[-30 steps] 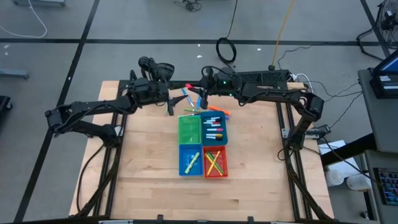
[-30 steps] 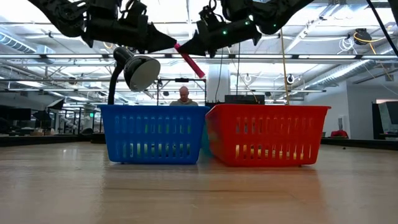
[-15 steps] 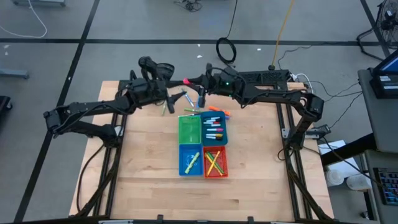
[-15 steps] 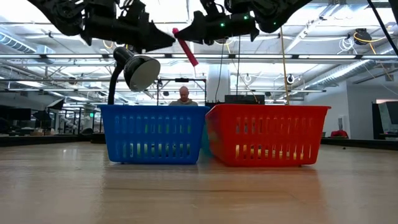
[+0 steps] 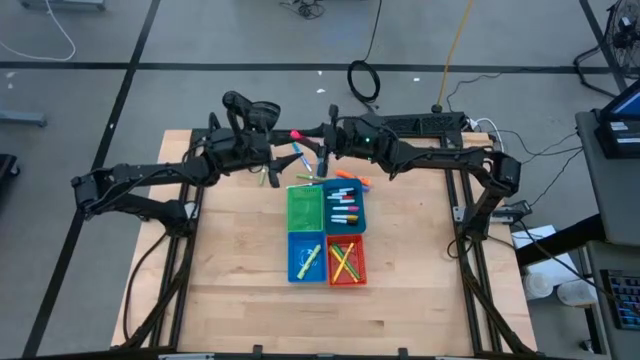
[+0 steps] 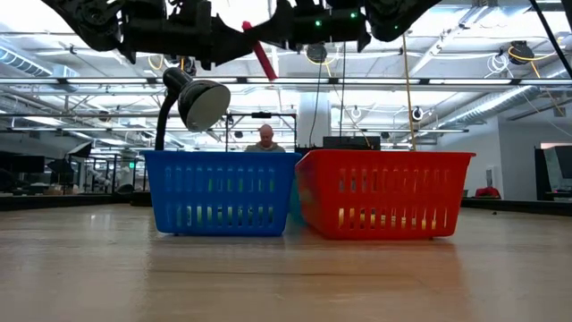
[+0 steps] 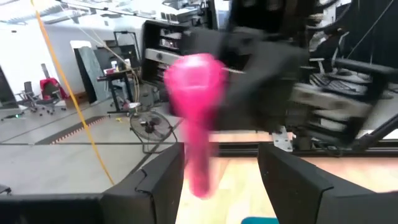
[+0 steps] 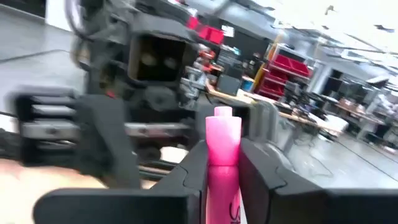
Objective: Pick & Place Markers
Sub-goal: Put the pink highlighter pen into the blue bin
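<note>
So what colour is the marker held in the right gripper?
Pink. The marker shows best in the right wrist view.

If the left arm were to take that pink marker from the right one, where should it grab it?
Probably the free end of the pink marker, which slants out of the right tool toward the left tool. Its open fingers should come in endwise, straddling the bare barrel.

My table [image 5: 230, 270] is pale wood, planks with a smooth, faintly satin finish that shows its grain. The blue bin [image 6: 221, 192] and red bin [image 6: 384, 192] look like moulded plastic with slotted walls, slightly glossy. The pink marker [image 8: 222, 163] between my right gripper's [image 8: 222, 186] fingers is smooth, shiny plastic. My fingers [image 7: 161, 180] are matt dark plastic or metal, I cannot tell which. The floor [image 5: 90, 110] beyond looks like dull grey concrete.
</note>
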Controlling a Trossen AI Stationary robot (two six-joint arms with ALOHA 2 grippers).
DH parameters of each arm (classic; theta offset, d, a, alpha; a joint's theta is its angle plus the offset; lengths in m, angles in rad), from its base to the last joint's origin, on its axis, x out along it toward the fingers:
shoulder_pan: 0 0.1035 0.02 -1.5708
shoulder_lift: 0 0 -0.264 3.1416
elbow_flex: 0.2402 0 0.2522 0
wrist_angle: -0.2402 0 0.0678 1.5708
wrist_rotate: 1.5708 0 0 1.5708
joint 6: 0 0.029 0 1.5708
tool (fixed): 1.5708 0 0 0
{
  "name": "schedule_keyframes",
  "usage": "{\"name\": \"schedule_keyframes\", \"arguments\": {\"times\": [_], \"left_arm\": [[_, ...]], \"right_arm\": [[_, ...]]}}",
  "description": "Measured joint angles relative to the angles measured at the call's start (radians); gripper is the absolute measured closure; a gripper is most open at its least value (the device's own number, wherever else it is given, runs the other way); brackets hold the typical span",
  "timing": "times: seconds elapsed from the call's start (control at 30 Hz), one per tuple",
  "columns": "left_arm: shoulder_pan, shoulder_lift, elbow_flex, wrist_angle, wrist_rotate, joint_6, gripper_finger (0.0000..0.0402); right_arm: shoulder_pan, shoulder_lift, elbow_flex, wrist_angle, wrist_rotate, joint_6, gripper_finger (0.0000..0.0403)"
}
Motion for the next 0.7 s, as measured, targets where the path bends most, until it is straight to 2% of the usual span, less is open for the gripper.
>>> {"name": "schedule_keyframes", "arguments": {"times": [0.47,0.57,0.7], "left_arm": [[-0.032,0.0,0.0,0.011,0.011,0.009,0.0195],[-0.044,0.0,0.0,0.014,0.043,0.016,0.0215],[-0.062,0.0,0.0,0.015,0.074,0.047,0.027]], "right_arm": [[0.082,0.001,0.0,0.041,-0.005,-0.026,0.0353],[0.09,0.001,0.0,0.056,-0.01,-0.018,0.0353],[0.098,0.001,0.0,0.059,-0.014,-0.004,0.0353]]}}
